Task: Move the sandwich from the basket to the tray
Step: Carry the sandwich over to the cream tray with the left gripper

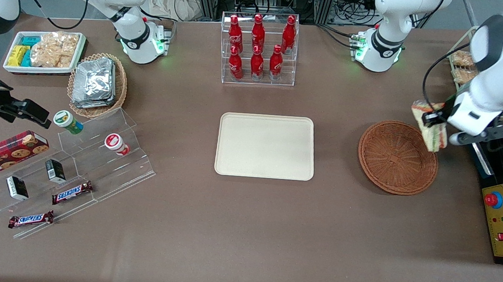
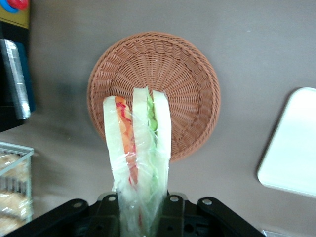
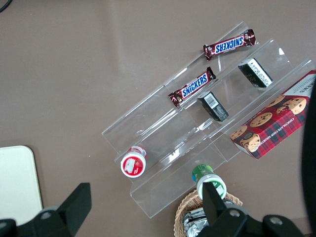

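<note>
My left gripper point(image 1: 435, 120) hangs above the rim of the round reddish-brown wicker basket point(image 1: 391, 162), at the basket's edge toward the working arm's end of the table. It is shut on the clear-wrapped sandwich point(image 1: 430, 127), a wedge of white bread with green and red-orange layers. In the left wrist view the sandwich point(image 2: 138, 148) sticks out from between the jaws of my gripper point(image 2: 139, 210), held in the air over the basket point(image 2: 192, 79), which holds nothing. The cream-beige tray point(image 1: 265, 145) lies bare at the table's middle, beside the basket toward the parked arm.
A clear rack of red bottles point(image 1: 258, 48) stands farther from the front camera than the tray. A black control box point(image 1: 502, 225) and a wire rack of snacks point(image 1: 460, 67) sit at the working arm's end. Stepped acrylic shelves point(image 1: 77, 164) with snacks lie toward the parked arm's end.
</note>
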You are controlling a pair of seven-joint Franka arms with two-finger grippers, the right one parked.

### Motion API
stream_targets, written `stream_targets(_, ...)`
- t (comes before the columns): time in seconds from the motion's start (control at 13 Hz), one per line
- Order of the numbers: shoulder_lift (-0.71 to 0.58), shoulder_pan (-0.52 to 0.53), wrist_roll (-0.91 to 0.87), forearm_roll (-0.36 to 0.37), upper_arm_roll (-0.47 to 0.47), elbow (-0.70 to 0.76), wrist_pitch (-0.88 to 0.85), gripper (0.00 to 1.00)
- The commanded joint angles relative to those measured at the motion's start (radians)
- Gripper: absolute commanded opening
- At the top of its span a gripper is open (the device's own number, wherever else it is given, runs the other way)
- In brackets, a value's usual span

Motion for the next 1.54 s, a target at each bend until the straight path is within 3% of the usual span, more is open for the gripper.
stream_targets(0.0,0.094,0.001,0.038,-0.011,-0.032,0.224,-0.167,0.22)
stream_targets(0.15,0.132,0.001,-0.004,-0.017,-0.124,0.309,-0.207,0.22)
stream_targets(0.54,0.286,-0.008,-0.485,-0.024,-0.504,0.404,-0.187,0.22)
stream_targets(0.77,0.359,-0.074,-0.579,-0.017,-0.551,0.394,-0.1,0.22)
stream_targets(1.0,0.387,-0.15,-0.579,0.102,-0.549,0.221,0.077,0.23)
stream_targets(1.15,0.422,-0.173,-0.576,0.218,-0.549,0.088,0.245,0.23)
stream_targets(1.23,0.454,-0.174,-0.568,0.31,-0.551,0.031,0.314,0.23)
stream_targets(1.31,0.494,-0.174,-0.568,0.385,-0.551,-0.003,0.378,0.23)
stream_targets(1.46,0.576,-0.174,-0.585,0.459,-0.546,-0.008,0.44,0.23)
